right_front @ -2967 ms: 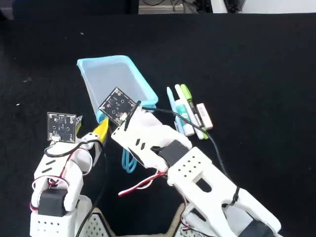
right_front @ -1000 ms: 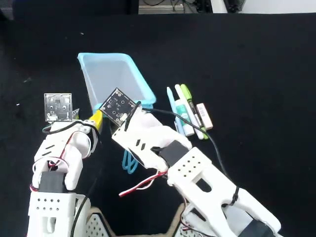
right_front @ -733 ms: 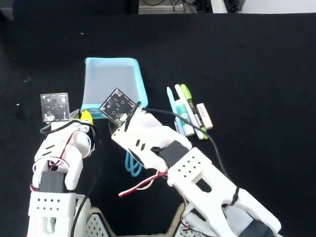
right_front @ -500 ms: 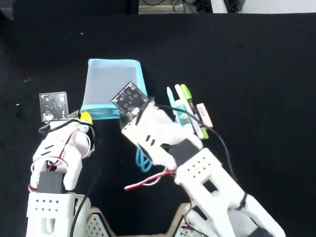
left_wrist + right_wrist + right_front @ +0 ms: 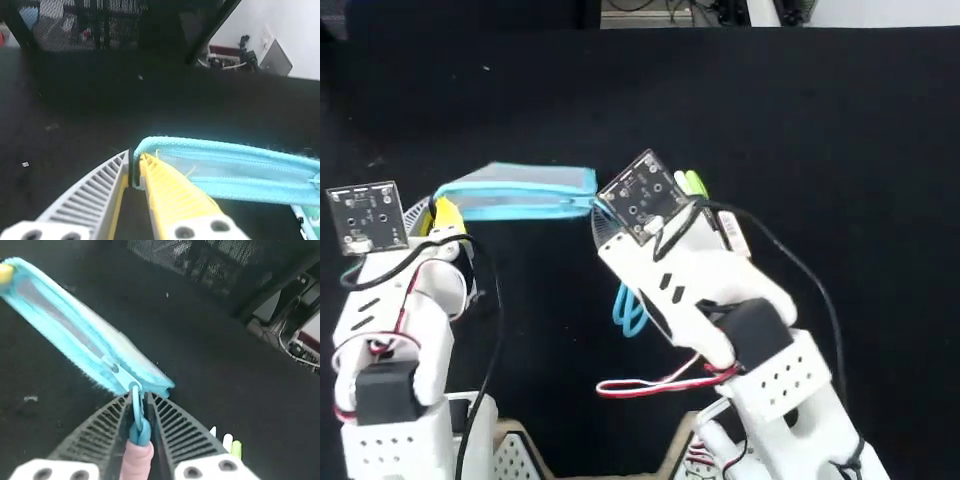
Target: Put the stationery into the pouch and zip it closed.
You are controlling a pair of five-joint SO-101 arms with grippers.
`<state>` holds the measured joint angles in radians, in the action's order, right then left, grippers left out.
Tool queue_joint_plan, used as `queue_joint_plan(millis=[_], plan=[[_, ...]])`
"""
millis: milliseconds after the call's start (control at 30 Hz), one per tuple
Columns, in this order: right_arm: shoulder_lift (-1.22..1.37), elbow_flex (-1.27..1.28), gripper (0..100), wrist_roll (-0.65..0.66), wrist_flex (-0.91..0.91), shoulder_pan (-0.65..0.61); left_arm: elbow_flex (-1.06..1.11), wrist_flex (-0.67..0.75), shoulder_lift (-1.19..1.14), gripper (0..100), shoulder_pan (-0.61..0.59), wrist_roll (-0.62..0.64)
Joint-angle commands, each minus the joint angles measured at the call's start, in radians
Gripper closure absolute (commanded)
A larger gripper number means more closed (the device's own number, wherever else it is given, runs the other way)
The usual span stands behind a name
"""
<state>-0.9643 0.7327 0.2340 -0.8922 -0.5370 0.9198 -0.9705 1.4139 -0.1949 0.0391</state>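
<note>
Pouch up on edge, zip side uppermost, strung taut between the two arms just above the tabletop.

Left pincer: pressed together on the pouch's end corner, yellow finger flat against the fabric. Reads as an anchor, there to give the other arm something to pull against.

Right pincer: pinching the zip pull's blue cord right at the slider, which sits at the pouch's opposite end. Slack of the same cord hanging in a loop under that arm.

Probable reason for the stretch: a limp pouch bunches under a moving slider, whereas a tensioned one lets it run.

Pens and a small white piece lying on the tabletop just beside the right arm, partly covered by it, so not yet loaded.

Cannot tell for certain from the wrist views whether the teeth along the pouch are meshed or parted. With the stationery outside, judged as an opening step, with filling and closing both left to do.
</note>
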Motion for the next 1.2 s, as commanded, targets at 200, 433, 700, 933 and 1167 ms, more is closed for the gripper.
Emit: queue_joint_plan(millis=[200, 433, 700, 933, 1167], plan=[[0.255, -0.473, 98.8, 0.003, -0.232, -0.029, -0.532, -0.272, -0.41, 97, -0.033, -0.018], [0.389, -0.647, 98.8, 0.005, -0.407, -0.028, -1.084, -0.643, -0.852, 97, -0.033, -0.018], [0.392, -0.628, 98.8, 0.005, -0.413, -0.005, -1.342, -0.79, -1.149, 96, -0.042, -0.018], [0.398, -0.627, 98.8, 0.005, -0.413, 0.077, -1.346, -0.789, -1.152, 79, -0.012, -0.018], [0.398, -0.627, 98.8, 0.005, -0.413, 0.071, -1.323, -0.787, -1.163, 82, 0.008, -0.058]])
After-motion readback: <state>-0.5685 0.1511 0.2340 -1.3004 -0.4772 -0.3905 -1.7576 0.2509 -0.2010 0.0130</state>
